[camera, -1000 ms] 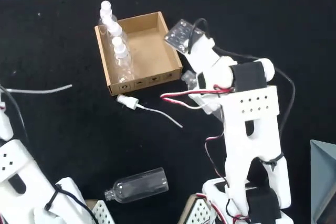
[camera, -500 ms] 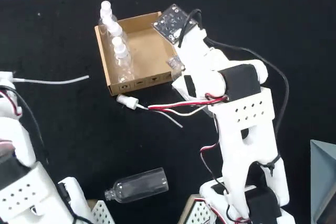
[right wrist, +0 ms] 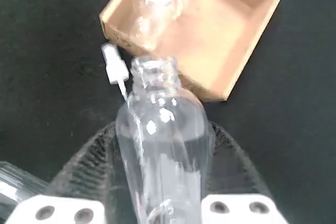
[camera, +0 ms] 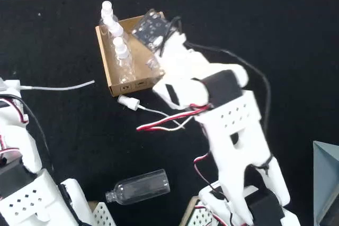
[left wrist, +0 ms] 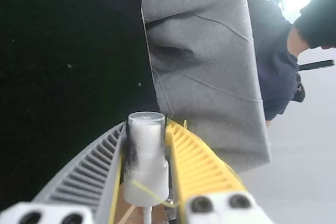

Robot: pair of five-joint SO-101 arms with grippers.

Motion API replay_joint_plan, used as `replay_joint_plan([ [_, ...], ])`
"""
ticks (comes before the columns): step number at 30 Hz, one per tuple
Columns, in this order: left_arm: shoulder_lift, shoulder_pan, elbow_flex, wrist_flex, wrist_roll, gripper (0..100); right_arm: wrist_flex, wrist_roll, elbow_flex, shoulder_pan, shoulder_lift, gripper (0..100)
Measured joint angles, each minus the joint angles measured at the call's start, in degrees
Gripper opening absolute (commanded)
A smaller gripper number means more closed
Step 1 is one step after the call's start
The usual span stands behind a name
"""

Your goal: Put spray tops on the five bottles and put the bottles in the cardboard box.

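Gripping a clear uncapped bottle (right wrist: 160, 103) mid-body, your right end effector (right wrist: 164, 129) is hovering near the cardboard box (right wrist: 220, 30); that bottle is looking light, slick, squeezable. Your left end effector (left wrist: 147, 125) is pinching a spray top (left wrist: 146, 166).

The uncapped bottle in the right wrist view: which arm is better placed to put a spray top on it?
Left. The left gripper grips a spray top, while the right gripper is shut on the bottle itself.
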Motion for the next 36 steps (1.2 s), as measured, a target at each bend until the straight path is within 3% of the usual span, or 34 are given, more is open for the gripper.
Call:
replay_joint_plan([
  [9, 0.0, 0.1, 1.2, 0.0, 0.0, 3, -7.3, 0.0, 8.3, -3.5, 0.0, 6.2],
  [19, 0.0, 6.3, 3.4, 0.0, 0.0, 3, -8.5, 2.8, 12.5, -4.8, -0.2, 6.0],
  [27, 0.0, 6.8, 3.4, 0.0, 0.0, 3, -13.6, 5.0, 24.2, -6.6, -12.4, 6.0],
  [36, 0.0, 10.7, 3.4, 0.0, -1.1, 3, -19.7, 10.7, 32.3, -6.6, -13.0, 6.0],
])
